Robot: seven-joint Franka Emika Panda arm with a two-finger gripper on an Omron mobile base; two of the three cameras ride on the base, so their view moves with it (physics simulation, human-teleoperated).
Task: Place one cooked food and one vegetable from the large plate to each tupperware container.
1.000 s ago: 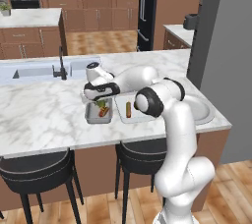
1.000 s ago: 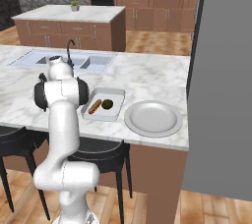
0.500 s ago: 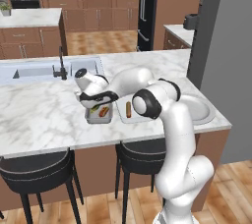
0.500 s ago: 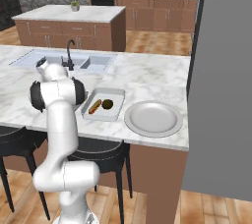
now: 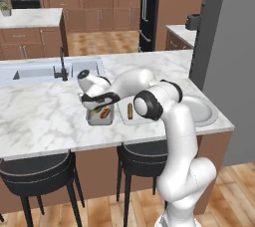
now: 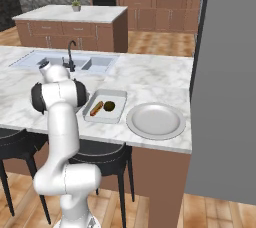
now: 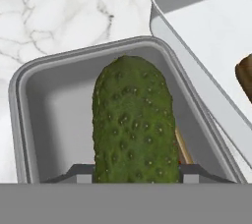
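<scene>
My gripper (image 7: 135, 171) is shut on a bumpy green cucumber (image 7: 134, 125), held just above the small darker tupperware container (image 7: 19, 120). An orange sliver of a hot dog (image 7: 183, 150) lies in that container under the cucumber. In the left base view the gripper (image 5: 97, 100) hangs over the small container (image 5: 92, 120), which holds the hot dog (image 5: 105, 113). The larger tupperware container (image 6: 116, 93) beside it holds a hot dog (image 6: 96, 108) and a dark round food (image 6: 109, 106). The large plate (image 6: 155, 120) lies bare to its right.
A sink (image 5: 35, 73) with a dark faucet (image 5: 62, 66) sits behind the containers on the marble counter (image 5: 40, 116). Two dark stools (image 5: 35, 173) stand under the counter's front edge. A grey wall (image 6: 225, 82) rises at the right.
The hand has shifted a little left and down with the cucumber, settling over the small container. The grip has stayed the same.
</scene>
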